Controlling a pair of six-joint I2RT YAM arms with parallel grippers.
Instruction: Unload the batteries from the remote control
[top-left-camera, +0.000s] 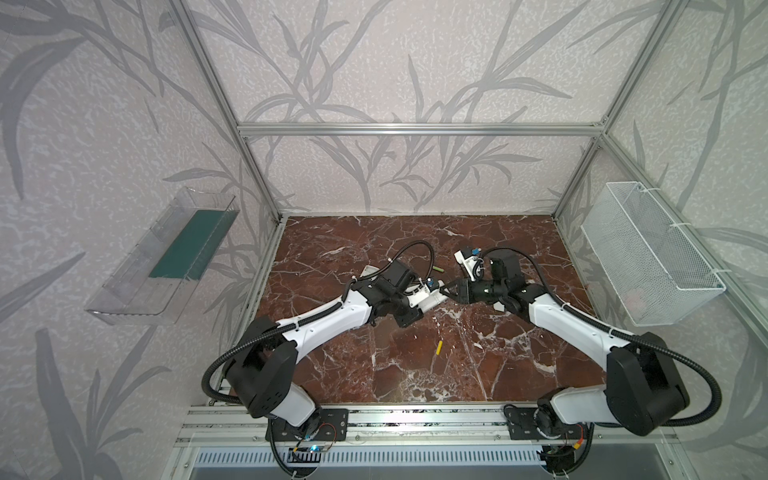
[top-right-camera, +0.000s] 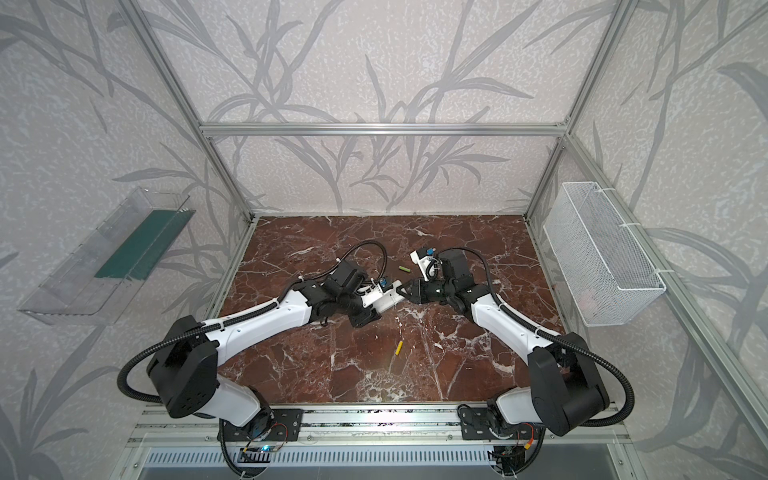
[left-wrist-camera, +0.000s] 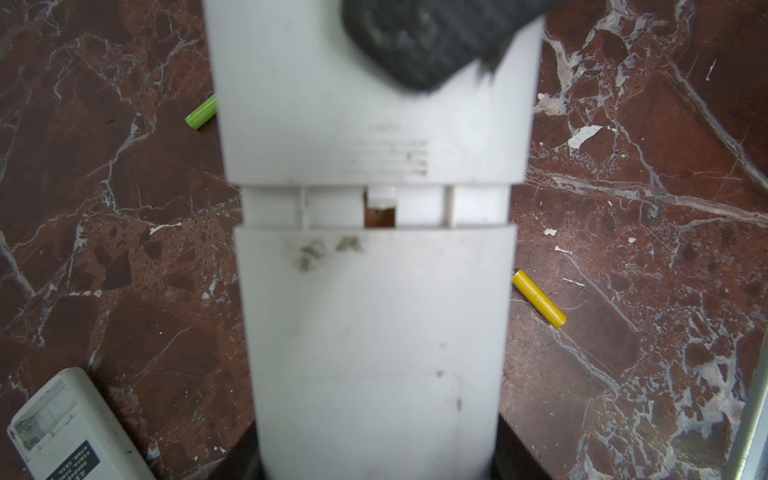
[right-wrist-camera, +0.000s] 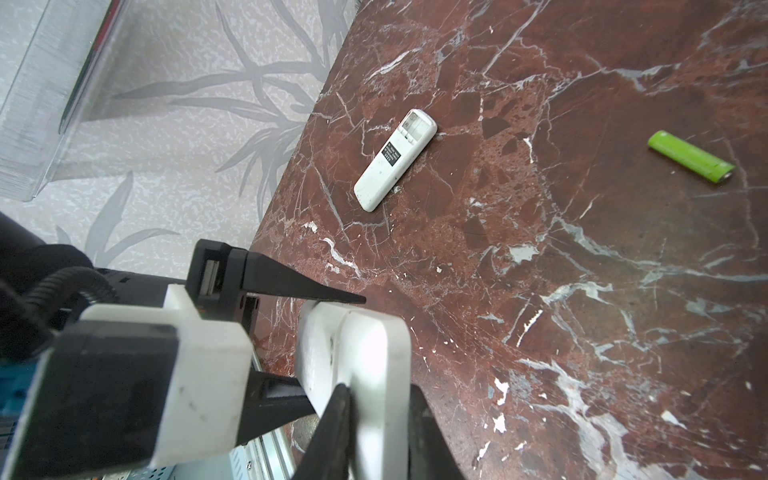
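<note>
1. The left gripper (right-wrist-camera: 336, 349) clamps a white remote control (left-wrist-camera: 374, 311) across its width and holds it above the red marble surface (top-left-camera: 498, 374). One black finger presses each long edge.
2. The right gripper (right-wrist-camera: 378, 392) meets it head-on, its fingers part open around the far end of the remote control. In the left wrist view one of its dark fingers (left-wrist-camera: 428, 37) overlaps that end.
3. A narrow gap crosses the back of the held remote control and shows plastic ribs. Whether a battery sits inside cannot be told.
4. A green battery (top-left-camera: 562, 270) lies flat on the surface just beyond the two grippers, on the side away from the arm bases.
5. A yellow battery (top-left-camera: 438, 347) lies flat, well short of the grippers, towards the bases.
6. A second remote (right-wrist-camera: 395, 160), smaller and white, lies back-up with its battery bay uncovered, near the left gripper's outer side.
7. A clear tray (top-left-camera: 137, 274) hangs on the wall far out past the left gripper. A white wire basket (top-left-camera: 648, 257) hangs far past the right gripper.
</note>
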